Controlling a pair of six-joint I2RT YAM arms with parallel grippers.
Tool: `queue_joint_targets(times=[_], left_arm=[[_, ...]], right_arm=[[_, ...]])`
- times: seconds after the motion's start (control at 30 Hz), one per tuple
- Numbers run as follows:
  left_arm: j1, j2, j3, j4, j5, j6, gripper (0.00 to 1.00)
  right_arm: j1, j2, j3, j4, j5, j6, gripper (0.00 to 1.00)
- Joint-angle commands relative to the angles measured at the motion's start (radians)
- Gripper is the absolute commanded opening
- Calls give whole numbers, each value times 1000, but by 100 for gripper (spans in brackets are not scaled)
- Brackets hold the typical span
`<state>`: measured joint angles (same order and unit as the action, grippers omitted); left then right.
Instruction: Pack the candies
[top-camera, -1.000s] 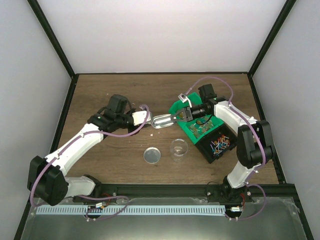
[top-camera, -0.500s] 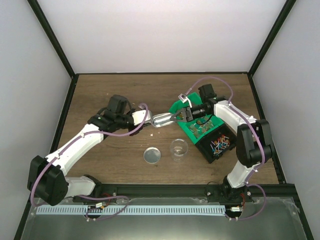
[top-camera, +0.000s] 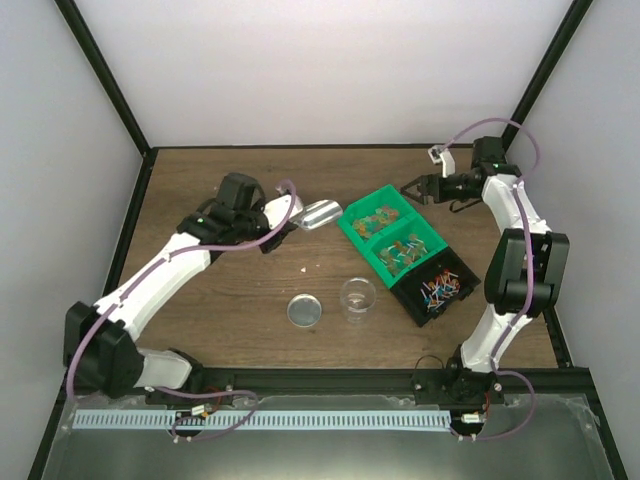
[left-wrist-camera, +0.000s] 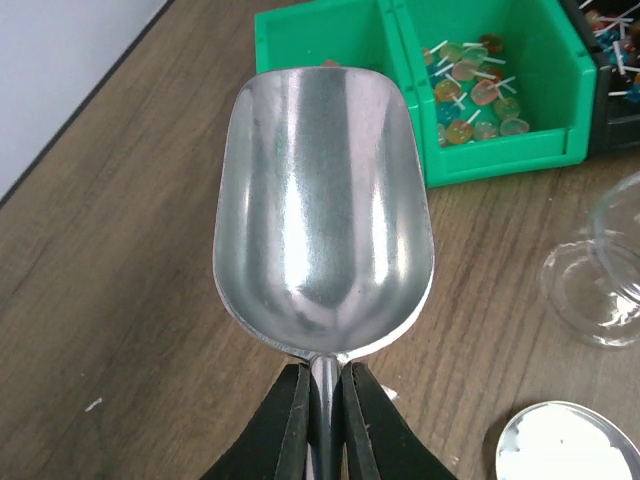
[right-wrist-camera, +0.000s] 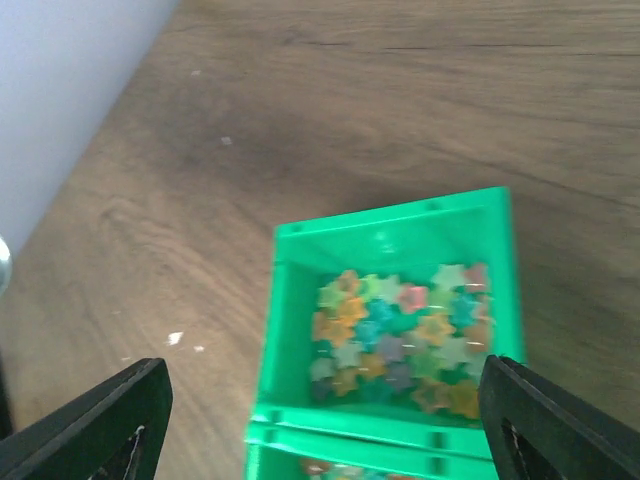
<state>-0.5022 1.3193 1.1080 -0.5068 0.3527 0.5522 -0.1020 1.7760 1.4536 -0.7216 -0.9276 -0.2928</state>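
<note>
The candies (top-camera: 438, 289), tiny mixed red, blue, orange and white sweets, fill the black bin (top-camera: 452, 262) at the right. An empty metal scoop (top-camera: 319, 215) hangs over the table left of the bins. My left gripper (top-camera: 297, 214) is shut on its handle. The left wrist view shows the fingers (left-wrist-camera: 288, 420) clamped on the handle below the scoop's bowl (left-wrist-camera: 322, 210). My right gripper (top-camera: 418, 190) stands open and empty above the back right of the table. In its wrist view the right gripper (right-wrist-camera: 325, 425) spans a green bin (right-wrist-camera: 290, 300) of star sweets.
Two green bins (top-camera: 352, 217) (top-camera: 384, 262) of other sweets adjoin the black bin. A clear cup (top-camera: 358, 297) stands upright in front of them, with a round lid (top-camera: 305, 310) to its left. The cup (left-wrist-camera: 600, 280) and lid (left-wrist-camera: 570, 445) lie nearer me than the scoop.
My right gripper opened, let go of the scoop's bowl and drew away to the back right. The left gripper stayed shut on the handle and carried the scoop slightly back.
</note>
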Motion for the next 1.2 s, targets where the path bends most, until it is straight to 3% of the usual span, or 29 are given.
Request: queue_joint_targets(times=[0.0, 0.2, 0.63, 0.83, 1.0, 1.17], left_arm=[[15, 122, 76, -48, 8, -24, 4], [15, 211, 182, -94, 34, 15, 4], [11, 306, 296, -267, 20, 33, 4], [15, 340, 307, -267, 7, -18, 4], [15, 368, 321, -287, 3, -66, 4], [15, 368, 362, -321, 21, -101, 4]], right_arm=[[-33, 94, 115, -90, 142, -112, 87], [-38, 150, 169, -162, 295, -182, 87], [-47, 49, -76, -234, 421, -403, 81], [-16, 94, -24, -163, 454, -276, 59], [105, 54, -109, -32, 566, -251, 44], [134, 63, -104, 31, 639, -174, 27]])
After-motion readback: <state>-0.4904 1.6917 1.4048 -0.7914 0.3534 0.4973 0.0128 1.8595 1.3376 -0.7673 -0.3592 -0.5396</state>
